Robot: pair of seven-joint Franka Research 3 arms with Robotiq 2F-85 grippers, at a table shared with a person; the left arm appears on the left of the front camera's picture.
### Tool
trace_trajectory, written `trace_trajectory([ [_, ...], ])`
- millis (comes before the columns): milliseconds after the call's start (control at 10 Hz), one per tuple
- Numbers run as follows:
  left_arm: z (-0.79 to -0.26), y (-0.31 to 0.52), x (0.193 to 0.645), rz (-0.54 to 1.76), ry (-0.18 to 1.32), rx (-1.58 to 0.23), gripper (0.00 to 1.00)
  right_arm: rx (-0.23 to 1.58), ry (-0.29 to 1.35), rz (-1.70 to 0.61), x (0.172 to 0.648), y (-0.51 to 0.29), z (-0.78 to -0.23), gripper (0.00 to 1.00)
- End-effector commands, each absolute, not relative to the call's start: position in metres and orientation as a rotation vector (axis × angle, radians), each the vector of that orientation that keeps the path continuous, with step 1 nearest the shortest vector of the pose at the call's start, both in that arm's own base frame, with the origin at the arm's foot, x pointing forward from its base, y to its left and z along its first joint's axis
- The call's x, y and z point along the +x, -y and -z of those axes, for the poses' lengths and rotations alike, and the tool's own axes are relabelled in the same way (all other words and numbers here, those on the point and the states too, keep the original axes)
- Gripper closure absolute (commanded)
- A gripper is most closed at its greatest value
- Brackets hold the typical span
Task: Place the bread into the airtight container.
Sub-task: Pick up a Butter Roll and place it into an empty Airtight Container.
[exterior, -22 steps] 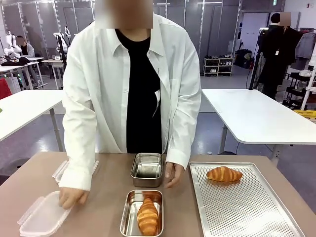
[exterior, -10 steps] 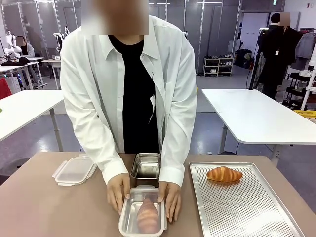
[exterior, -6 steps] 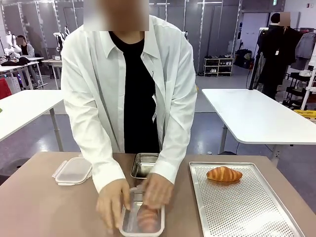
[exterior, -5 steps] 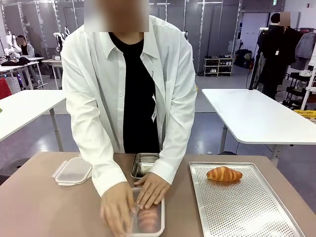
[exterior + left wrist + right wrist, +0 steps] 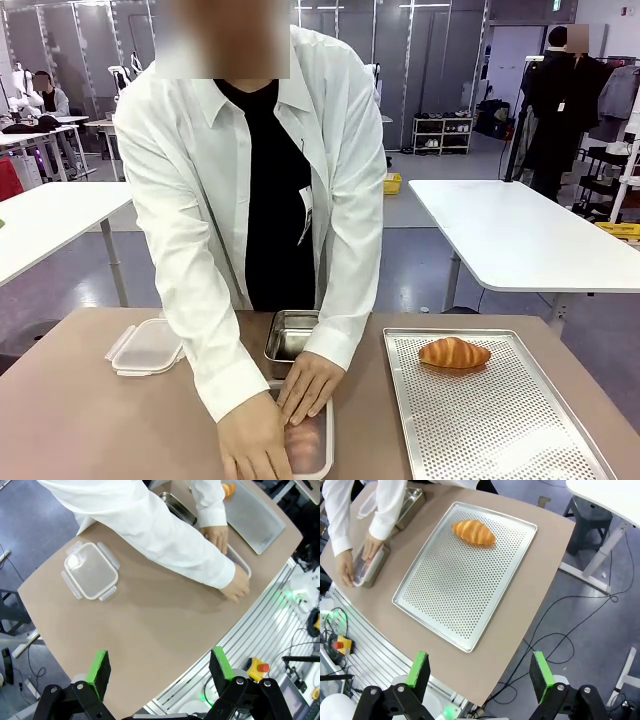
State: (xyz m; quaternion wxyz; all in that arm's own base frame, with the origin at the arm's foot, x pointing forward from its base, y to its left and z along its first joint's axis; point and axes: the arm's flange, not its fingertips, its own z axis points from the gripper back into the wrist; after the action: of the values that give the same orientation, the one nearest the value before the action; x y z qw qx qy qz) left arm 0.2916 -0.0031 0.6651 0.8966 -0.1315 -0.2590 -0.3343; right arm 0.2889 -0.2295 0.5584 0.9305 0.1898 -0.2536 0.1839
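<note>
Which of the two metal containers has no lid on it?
The far container, standing open; the near container is lidded, under the person's hands.

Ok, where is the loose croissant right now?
The croissant lies on the far end of the perforated tray, on the robot's right side of the table in the front view, right of the open steel container.

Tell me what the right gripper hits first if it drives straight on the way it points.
Most likely the bare metal tray, short of the croissant. The right gripper hangs open high above it, nothing between. Depth is unclear, so it might land nearer the table edge.
</note>
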Motion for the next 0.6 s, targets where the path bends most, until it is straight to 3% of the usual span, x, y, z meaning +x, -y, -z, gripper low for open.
trace_trajectory([
  [0, -0.666, 0.002, 0.292, 0.713, 0.537, -0.276, 0.00, 0.403, 0.520, -0.379, 0.291, 0.230, -0.560, 0.00],
  [300, -0.666, 0.002, 0.292, 0.713, 0.537, -0.276, 0.00, 0.389, 0.519, -0.377, 0.289, 0.230, -0.558, 0.00],
  [500, -0.666, 0.002, 0.292, 0.713, 0.537, -0.276, 0.00, 0.258, 0.481, -0.527, 0.302, 0.194, -0.586, 0.00],
])
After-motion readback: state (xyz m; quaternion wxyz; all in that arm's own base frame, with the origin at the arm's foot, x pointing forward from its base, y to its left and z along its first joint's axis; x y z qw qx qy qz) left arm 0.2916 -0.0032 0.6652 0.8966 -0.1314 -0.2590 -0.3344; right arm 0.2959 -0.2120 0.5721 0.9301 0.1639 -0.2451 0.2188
